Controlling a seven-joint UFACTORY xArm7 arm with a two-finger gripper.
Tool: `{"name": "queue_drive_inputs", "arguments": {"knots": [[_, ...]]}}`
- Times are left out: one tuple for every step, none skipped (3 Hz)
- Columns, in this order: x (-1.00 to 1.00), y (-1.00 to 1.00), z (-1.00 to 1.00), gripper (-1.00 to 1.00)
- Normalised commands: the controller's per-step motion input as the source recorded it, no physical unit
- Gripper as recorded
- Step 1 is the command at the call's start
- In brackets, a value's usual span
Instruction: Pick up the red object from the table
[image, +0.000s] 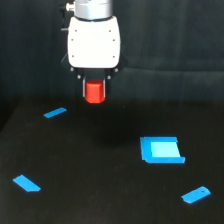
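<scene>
The red object (94, 92) is a small red-orange stubby prism held between the fingers of my gripper (94, 91), which hangs from the white arm body (94, 42) at the upper middle of the exterior view. The gripper is shut on it and holds it in the air above the black table (100, 200). A faint dark shadow lies on the table below it.
Flat blue pieces lie on the table: a thin one (55, 113) at the exterior view's left, one (27, 183) at the lower left, a larger blue block (161, 150) at the right, and one (196, 195) at the lower right.
</scene>
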Motion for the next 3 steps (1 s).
{"name": "queue_drive_inputs", "arguments": {"knots": [[0.08, -0.09, -0.11, -0.88], [0.03, -0.05, -0.04, -0.98], [0.02, -0.11, 0.0, -0.96]]}}
